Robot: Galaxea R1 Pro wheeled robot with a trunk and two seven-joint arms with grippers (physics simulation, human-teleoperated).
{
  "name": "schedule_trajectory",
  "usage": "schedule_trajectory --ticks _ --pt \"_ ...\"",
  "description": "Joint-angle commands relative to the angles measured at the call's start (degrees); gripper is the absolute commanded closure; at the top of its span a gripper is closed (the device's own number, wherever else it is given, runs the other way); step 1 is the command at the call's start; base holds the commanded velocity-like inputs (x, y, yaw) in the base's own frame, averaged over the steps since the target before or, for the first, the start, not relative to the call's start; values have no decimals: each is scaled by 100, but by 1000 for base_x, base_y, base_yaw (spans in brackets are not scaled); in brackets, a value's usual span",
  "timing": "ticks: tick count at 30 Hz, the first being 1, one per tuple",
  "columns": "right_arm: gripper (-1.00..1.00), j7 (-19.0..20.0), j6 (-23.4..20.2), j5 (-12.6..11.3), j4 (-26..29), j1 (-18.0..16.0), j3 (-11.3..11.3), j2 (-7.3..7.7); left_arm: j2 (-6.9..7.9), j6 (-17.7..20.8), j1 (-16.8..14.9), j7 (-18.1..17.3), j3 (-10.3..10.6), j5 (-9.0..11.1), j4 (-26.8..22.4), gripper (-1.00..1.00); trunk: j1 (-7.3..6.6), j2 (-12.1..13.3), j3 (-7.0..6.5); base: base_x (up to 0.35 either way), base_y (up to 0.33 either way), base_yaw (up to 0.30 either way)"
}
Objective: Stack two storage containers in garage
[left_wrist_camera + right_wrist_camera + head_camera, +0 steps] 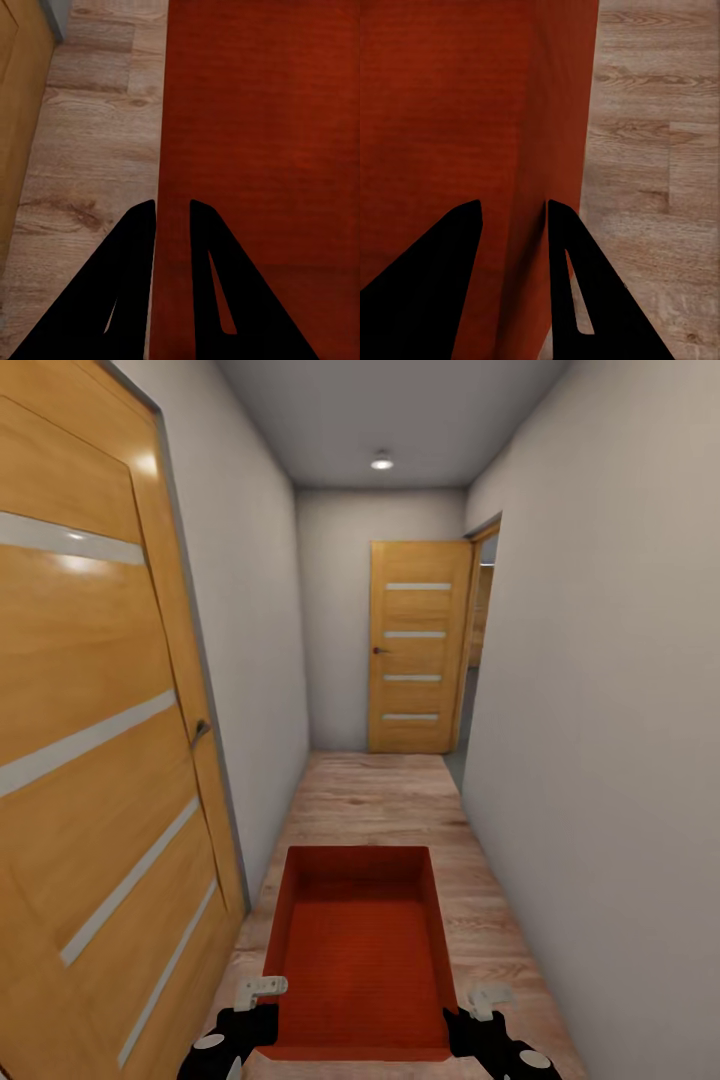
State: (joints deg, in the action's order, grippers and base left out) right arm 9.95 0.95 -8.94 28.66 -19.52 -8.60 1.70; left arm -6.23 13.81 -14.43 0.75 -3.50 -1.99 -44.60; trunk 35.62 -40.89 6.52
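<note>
Right now the robot's in a narrow hallway w/ one orange-red bin [362, 950] carried out in front, low over the wood floor [370, 800]. Left gripper [172, 217] has a finger on each side of the bin's left wall, pinched onto it; right gripper [510, 217] does the same on the right wall. Both look clamped on the bin rim, one per side. Bin sits about level, empty inside.

A big closed wooden door [90, 760] stands close along the left, its edge just beside the bin's left side. White wall [600, 760] close on the right. Another wooden door [418, 648] open at the hall's end, w/ an opening [478, 650] just to its right.

Judging from this, it's mid-carry, not yet in the garage, and only one bin is in hand.

Risks:
- Tight corridor: a bit of drift left and the bin or left arm clips the closed door; that could twist the bin out of the pinch.
- Turning right at the end swings the bin's far corner toward the wall or frame.
- Thin-wall grips: if the arms spread or squeeze unevenly, the bin may slip or tilt.
</note>
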Motion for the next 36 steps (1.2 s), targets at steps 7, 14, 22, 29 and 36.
schedule_trajectory --ticks 7,14,22,29,36 --pt "100 122 11 402 -1 0 -142 15 -1 34 -7 22 -303 -21 -66 100 5 -8 10 327 74 0" --pt "100 122 11 402 -1 0 -142 15 -1 34 -7 22 -301 -21 -66 100 5 -8 10 327 -23 0" --pt "100 122 11 402 -1 0 -142 15 -1 34 -7 22 -300 -21 -66 100 5 -8 10 327 -73 0" --pt "100 122 11 400 -1 0 -142 15 -1 34 -7 22 -300 -21 -66 100 5 -8 10 327 -34 -101" --pt "100 122 11 401 -1 0 -142 15 -1 34 -7 22 -301 -21 -66 100 5 -8 10 327 -1 -26"
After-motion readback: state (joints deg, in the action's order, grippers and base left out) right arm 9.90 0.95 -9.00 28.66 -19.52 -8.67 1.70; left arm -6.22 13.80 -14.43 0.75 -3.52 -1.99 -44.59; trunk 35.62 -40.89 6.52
